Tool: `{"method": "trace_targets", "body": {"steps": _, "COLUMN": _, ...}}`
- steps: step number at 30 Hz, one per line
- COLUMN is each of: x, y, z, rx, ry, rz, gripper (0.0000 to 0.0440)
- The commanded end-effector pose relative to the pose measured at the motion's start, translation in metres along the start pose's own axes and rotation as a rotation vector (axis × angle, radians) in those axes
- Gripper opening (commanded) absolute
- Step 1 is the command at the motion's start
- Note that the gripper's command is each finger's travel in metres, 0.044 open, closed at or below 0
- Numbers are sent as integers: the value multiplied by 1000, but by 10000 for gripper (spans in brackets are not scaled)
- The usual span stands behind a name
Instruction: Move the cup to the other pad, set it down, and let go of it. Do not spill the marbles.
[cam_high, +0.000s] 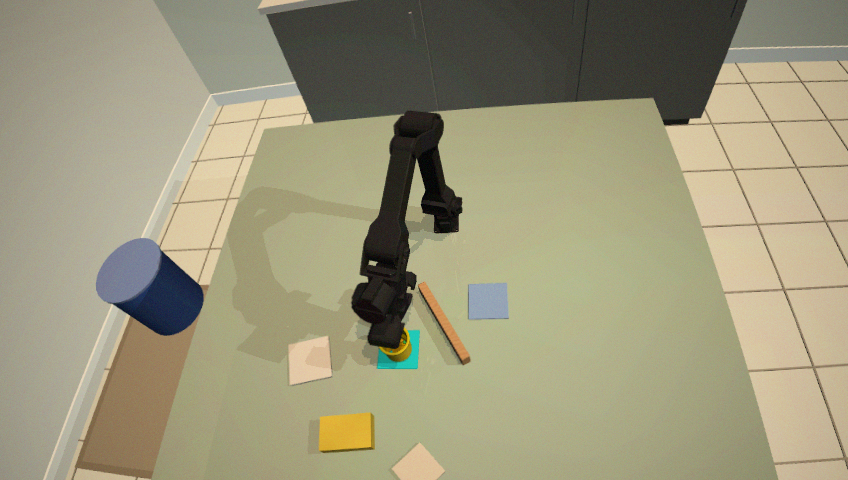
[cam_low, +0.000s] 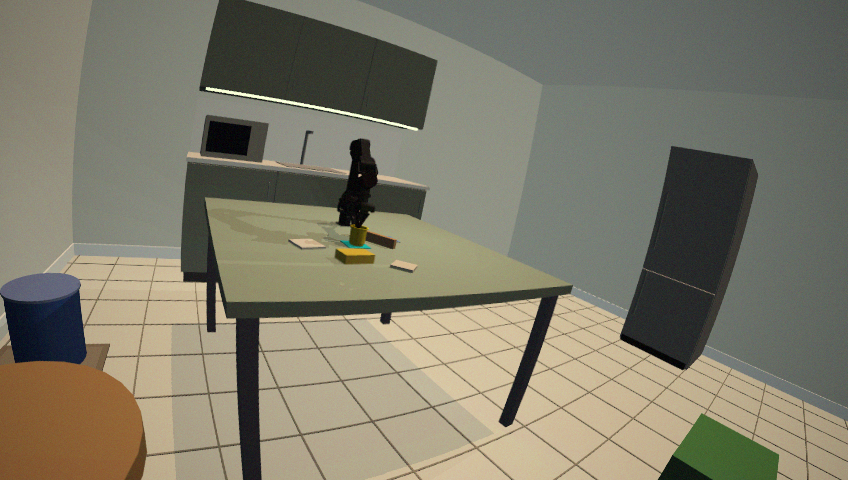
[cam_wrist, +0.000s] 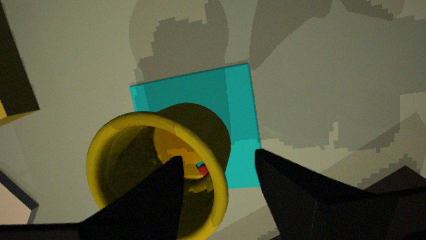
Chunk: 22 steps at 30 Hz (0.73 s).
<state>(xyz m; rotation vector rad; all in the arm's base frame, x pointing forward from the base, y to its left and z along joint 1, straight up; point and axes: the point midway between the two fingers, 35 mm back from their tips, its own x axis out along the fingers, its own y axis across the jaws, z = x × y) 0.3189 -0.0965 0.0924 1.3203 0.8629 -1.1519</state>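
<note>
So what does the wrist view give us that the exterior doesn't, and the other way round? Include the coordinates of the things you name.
Only wrist: the inside of the cup (cam_low: 358, 236) (cam_wrist: 220, 200), with a red marble (cam_wrist: 203, 170) in it, and one of the gripper's (cam_low: 359, 223) (cam_wrist: 219, 155) two parted fingers reaching into the cup's mouth.

Only exterior: the fridge (cam_low: 693, 255), microwave (cam_low: 235, 138) and blue bin (cam_low: 44, 324).

Both: the cup and the teal pad (cam_low: 346, 242) (cam_wrist: 240, 110) beneath it.

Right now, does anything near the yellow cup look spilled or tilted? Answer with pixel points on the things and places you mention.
No, nothing stands out: the yellow cup (cam_high: 399, 352) (cam_low: 358, 236) (cam_wrist: 220, 150) stands upright on the turquoise pad (cam_high: 412, 361) (cam_low: 346, 242) (cam_wrist: 242, 110), and I see no marbles outside it.
</note>
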Motion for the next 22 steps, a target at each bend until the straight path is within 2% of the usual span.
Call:
{"method": "trace_targets", "body": {"steps": 1, "x": -7, "y": -3, "z": 1, "rx": 7, "ry": 15, "rz": 8, "gripper": 193}}
{"method": "trace_targets", "body": {"steps": 11, "x": -39, "y": -1, "z": 9, "rx": 45, "ry": 29, "rz": 68, "gripper": 232}}
{"method": "trace_targets", "body": {"steps": 14, "x": -51, "y": 2, "z": 13, "rx": 55, "ry": 26, "rz": 93, "gripper": 263}}
{"method": "trace_targets", "body": {"steps": 22, "x": -76, "y": 9, "z": 26, "rx": 97, "ry": 19, "rz": 135, "gripper": 436}}
